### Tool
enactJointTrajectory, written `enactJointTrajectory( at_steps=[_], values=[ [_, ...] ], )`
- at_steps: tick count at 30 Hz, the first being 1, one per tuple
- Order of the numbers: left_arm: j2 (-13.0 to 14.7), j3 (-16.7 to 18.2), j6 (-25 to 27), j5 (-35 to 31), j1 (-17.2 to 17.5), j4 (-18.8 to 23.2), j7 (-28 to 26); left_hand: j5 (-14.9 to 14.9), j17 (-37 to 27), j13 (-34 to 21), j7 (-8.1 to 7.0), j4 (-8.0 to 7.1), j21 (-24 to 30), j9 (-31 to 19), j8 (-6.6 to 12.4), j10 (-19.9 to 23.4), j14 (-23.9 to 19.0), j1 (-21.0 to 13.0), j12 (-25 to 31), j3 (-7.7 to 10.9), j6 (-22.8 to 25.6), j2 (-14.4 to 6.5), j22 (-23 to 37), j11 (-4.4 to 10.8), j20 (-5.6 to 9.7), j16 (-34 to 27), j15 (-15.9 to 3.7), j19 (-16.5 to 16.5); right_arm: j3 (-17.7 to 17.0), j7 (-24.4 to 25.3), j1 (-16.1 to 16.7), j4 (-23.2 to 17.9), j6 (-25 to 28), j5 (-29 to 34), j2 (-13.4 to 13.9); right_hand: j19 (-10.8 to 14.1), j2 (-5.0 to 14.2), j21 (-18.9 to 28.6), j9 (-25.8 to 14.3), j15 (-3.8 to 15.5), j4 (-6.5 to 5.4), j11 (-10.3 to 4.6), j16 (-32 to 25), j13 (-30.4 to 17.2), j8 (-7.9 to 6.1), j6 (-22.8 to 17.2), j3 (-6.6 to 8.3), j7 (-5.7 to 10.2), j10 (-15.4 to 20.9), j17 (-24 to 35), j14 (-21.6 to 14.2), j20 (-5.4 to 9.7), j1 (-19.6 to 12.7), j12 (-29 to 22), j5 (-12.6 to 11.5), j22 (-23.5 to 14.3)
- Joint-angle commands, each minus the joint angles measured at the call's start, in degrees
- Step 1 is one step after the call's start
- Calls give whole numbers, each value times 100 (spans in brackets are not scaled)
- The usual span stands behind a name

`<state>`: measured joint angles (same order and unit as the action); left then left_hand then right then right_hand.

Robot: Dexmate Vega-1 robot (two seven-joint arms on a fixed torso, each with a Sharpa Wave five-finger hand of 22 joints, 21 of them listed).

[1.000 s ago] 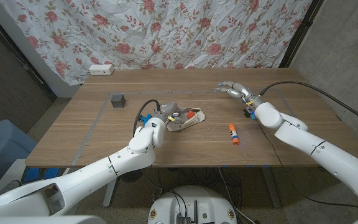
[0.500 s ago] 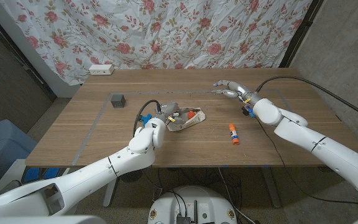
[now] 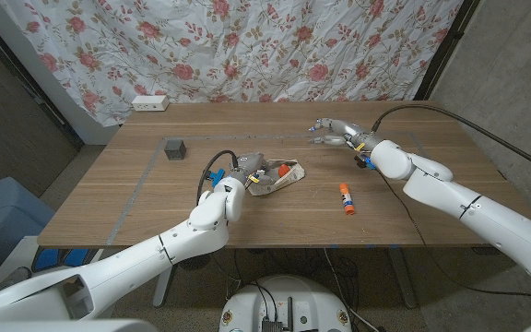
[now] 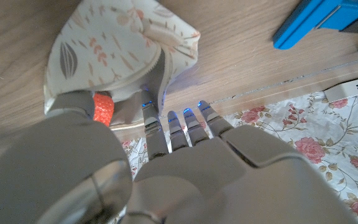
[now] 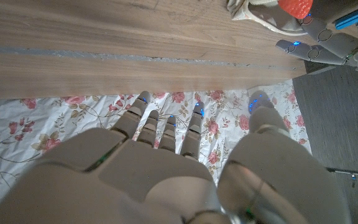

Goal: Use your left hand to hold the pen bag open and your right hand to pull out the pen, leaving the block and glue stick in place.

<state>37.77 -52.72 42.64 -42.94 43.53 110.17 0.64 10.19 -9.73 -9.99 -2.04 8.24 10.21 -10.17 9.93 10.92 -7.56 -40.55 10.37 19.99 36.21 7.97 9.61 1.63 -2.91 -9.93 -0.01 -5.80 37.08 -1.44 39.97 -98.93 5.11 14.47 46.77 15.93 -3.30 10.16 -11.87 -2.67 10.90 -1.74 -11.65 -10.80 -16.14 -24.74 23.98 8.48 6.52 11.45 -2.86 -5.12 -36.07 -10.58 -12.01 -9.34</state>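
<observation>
The pen bag [image 3: 279, 178], pale cloth with a leaf print, lies at mid table, and my left hand [image 3: 250, 170] grips its near end. An orange-red tip [image 3: 285, 169] pokes out of the bag's mouth. In the left wrist view my fingers [image 4: 156, 127] hold the edge of the bag [image 4: 117, 50] beside the orange tip [image 4: 102, 107]. My right hand [image 3: 334, 132] hovers over the table beyond and to the right of the bag, fingers spread and holding nothing. Its wrist view shows the bag [image 5: 253, 12] and my left hand's fingers [image 5: 322, 43].
A short white stick with an orange cap [image 3: 346, 196] lies on the table right of the bag. A small black block [image 3: 174, 148] sits at the left. A white power strip [image 3: 150, 103] lies at the far edge in front of the floral curtain.
My right hand has drifted left across the table toward the bag, fingers still spread. The left hand and the bag have stayed put.
</observation>
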Motion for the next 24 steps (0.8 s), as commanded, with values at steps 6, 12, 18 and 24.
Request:
enactJointTrajectory(
  at_steps=[6,12,18,24],
  values=[
    [54,115,-158,91,117,20,-138,33,-13,-23,-5,2,3,-1,22,-39,32,84,20,-31,-30,0,14,-25,-9,-11,19,44,276,-414,-290,-56,-82,605,-51,-41,-147,40,-40,-5,-7,57,-30,-9,-128,-185,49,-1,47,12,-29,-2,-189,-31,54,-21],
    [46,102,-225,59,112,-11,-185,35,-13,-23,-5,2,6,-1,28,-40,39,98,25,-39,-32,-2,14,-18,-7,-15,19,52,360,-442,-344,-90,-38,854,-129,-11,-202,53,-77,-6,-38,73,-50,-11,-266,-417,47,-11,90,22,-59,15,-306,-44,90,-22],
    [29,101,-330,60,102,-64,-223,38,-13,-23,1,9,10,-1,34,-43,45,97,28,-41,-32,-5,14,-29,-8,-17,23,57,454,-558,-391,-188,196,1123,-212,58,-252,76,-105,24,-66,73,-85,-13,-360,-561,25,-16,151,34,-128,50,-348,-63,130,-23],
    [-2,98,-420,64,85,-118,-238,39,-13,-23,-5,13,13,-1,39,-48,46,103,31,-44,-34,-11,14,-17,-10,-22,22,63,538,-651,-454,-183,197,1266,-267,76,-264,76,-124,19,-84,87,-96,-13,-433,-672,17,10,180,45,-141,55,-385,-66,150,-23]
  ],
)
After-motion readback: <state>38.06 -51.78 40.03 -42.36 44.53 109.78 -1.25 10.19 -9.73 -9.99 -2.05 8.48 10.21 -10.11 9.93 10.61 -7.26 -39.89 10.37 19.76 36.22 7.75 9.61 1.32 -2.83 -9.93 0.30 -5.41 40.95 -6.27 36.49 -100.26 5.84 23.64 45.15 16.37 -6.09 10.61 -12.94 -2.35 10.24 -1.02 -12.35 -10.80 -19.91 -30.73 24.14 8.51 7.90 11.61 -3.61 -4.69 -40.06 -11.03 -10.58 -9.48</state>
